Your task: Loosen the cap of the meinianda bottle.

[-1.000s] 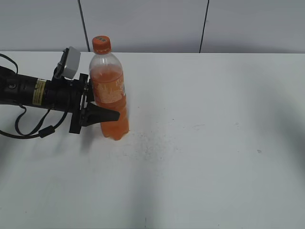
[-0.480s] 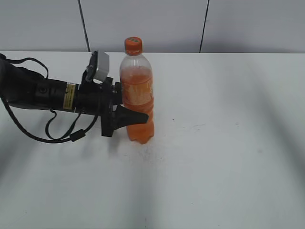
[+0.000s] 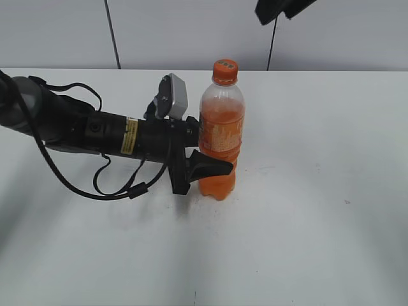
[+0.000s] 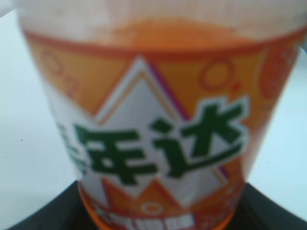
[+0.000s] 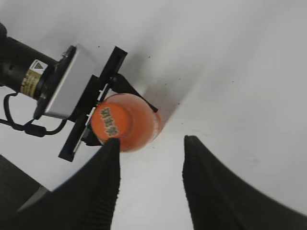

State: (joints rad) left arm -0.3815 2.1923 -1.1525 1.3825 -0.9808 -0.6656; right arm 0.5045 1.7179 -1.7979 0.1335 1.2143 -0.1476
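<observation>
The meinianda bottle (image 3: 220, 146) stands upright on the white table, full of orange soda, with its orange cap (image 3: 224, 67) on top. My left gripper (image 3: 210, 162) reaches in from the left and is shut on the bottle's lower body; the left wrist view is filled by the label (image 4: 153, 139). My right gripper (image 5: 151, 141) is open and looks down from above; the cap (image 5: 111, 123) lies just beyond the tip of its left finger, outside the jaws. In the exterior view only a dark part of the right arm (image 3: 280, 7) shows at the top edge.
The white table (image 3: 306, 210) stretches bare to the right and front of the bottle. A grey panelled wall (image 3: 191, 32) stands behind. The left arm's cable (image 3: 115, 188) hangs in a loop above the table at the left.
My left gripper has carried the bottle to the right across the table. The right arm has come into view at the top edge.
</observation>
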